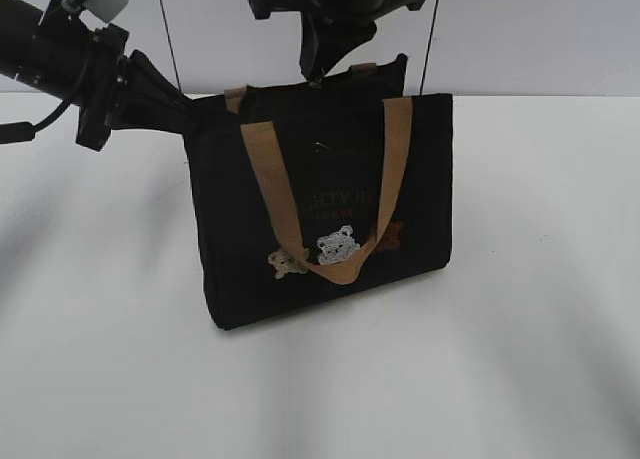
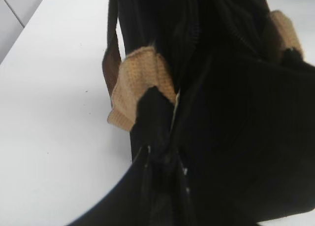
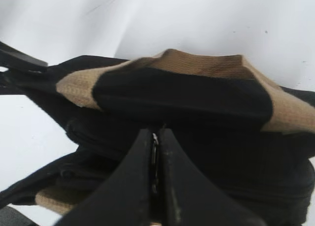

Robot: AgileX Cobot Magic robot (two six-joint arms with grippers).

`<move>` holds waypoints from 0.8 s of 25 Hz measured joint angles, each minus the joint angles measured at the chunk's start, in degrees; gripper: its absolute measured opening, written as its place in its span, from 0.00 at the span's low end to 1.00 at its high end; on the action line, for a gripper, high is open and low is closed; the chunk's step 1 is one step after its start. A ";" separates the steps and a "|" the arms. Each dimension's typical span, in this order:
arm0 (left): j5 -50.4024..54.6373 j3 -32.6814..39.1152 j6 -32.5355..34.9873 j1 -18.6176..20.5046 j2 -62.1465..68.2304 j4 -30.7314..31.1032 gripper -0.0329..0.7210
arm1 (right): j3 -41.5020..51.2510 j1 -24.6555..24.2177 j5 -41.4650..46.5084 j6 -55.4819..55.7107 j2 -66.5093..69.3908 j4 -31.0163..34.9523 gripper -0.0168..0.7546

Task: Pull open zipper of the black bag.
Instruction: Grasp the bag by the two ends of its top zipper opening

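On white table [image 1: 520,359]: black bag [image 1: 330,269] upright; pale wall [image 1: 540,29] behind.

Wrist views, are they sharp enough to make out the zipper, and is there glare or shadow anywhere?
Left wrist view: soft and dark, the bag nearly featureless, tan handle blurred. Right wrist view: close gripper out of focus, a thin silvery glint between its fingers, table washed out bright. Exterior view: even light, soft shadows on the table, lettering on the bag faint.

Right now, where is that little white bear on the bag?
In the exterior view the white bear sits low on the front of the black bag, near its middle, between a tan bear on its left and a brown bear on its right.
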 joint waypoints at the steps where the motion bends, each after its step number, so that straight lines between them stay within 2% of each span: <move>1: 0.00 0.00 0.00 0.00 0.00 0.19 0.11 | 0.00 0.00 0.02 -0.04 -0.06 -1.07 0.01; 8: -0.24 0.00 0.00 0.00 0.00 0.66 0.11 | 0.00 0.00 0.40 -0.11 -0.34 -9.90 0.01; 15: -0.24 0.00 0.00 0.00 0.00 0.98 0.11 | 0.00 0.00 0.46 -0.24 -0.69 -21.47 0.01; 20: -0.40 0.00 0.00 0.00 0.00 1.10 0.11 | 0.00 -0.08 0.46 -0.30 -1.27 -25.01 0.01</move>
